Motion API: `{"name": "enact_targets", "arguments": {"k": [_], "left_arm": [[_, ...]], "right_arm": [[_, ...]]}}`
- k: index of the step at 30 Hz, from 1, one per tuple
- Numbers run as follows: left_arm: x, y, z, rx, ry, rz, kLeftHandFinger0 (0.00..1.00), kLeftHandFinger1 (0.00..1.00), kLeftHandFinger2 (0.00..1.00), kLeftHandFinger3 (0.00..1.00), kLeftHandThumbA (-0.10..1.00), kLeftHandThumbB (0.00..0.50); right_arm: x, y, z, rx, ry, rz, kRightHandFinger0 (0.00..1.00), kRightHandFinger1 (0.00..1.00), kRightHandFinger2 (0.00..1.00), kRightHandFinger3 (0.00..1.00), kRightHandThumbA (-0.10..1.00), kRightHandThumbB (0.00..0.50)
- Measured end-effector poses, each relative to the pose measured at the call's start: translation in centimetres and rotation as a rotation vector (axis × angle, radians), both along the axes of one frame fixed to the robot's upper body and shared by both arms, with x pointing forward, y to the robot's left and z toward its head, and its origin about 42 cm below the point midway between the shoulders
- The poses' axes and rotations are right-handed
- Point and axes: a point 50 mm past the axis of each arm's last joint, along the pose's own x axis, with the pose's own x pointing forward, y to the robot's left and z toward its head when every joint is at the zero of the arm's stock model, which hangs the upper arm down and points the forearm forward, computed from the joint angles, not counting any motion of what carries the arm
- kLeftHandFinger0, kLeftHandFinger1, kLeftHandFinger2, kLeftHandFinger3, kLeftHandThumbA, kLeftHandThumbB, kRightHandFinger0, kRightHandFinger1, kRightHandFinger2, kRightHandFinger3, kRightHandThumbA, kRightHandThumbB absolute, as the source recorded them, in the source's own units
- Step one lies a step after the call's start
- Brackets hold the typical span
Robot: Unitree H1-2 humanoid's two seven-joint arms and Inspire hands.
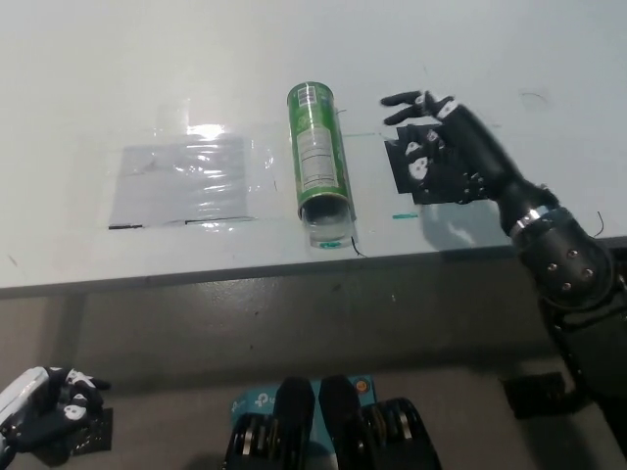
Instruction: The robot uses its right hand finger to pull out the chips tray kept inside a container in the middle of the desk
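I have the green chips container [318, 162] lying on its side in the middle of the counter [118, 59], its open mouth facing the near edge. The clear chips tray [328, 228] shows at that mouth, sticking out only a little, so I judge the pull has not begun. My right hand [438, 147] hovers over the black square patch [441, 164] just to the right of the container, apart from it, fingers [400, 100] spread and holding nothing. My left hand [39, 419] rests low at the picture's lower left, well away from the counter; its fingers are half curled. A clear plastic sheet [181, 183] lies flat on the counter on the container's other side. What is left, as I see it: bring the right hand down and across to the container's mouth, hook a finger on the tray's lip, and draw it toward the counter's edge.
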Motion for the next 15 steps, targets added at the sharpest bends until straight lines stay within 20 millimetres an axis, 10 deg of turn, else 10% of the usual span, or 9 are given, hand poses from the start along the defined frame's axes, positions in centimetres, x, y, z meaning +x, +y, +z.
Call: {"name": "enact_targets", "arguments": {"k": [5, 9, 11, 15], "left_arm": [[0.1, 0.2, 0.2, 0.007, -0.002, -0.001, 0.58, 0.60, 0.70, 0.87, 0.09, 0.000], [0.2, 0.2, 0.3, 0.009, -0.004, -0.002, 0.55, 0.59, 0.69, 0.85, 0.09, 0.000], [0.2, 0.2, 0.3, 0.009, -0.005, -0.003, 0.57, 0.60, 0.70, 0.87, 0.08, 0.000], [0.3, 0.2, 0.4, 0.012, -0.007, -0.004, 0.59, 0.61, 0.71, 0.87, 0.07, 0.000]], "right_arm": [[0.2, 1.1, -1.4, -0.074, 0.018, 0.031, 0.00, 0.00, 0.71, 0.83, -0.10, 0.209], [0.3, 2.2, -2.9, -0.136, 0.032, 0.057, 0.00, 0.00, 0.28, 0.78, -0.10, 0.244], [0.3, 2.6, -3.6, -0.159, 0.037, 0.069, 0.00, 0.02, 0.58, 0.79, -0.10, 0.245], [0.3, 3.6, -5.4, -0.224, 0.057, 0.095, 0.00, 0.02, 0.58, 0.78, -0.10, 0.250]]}}
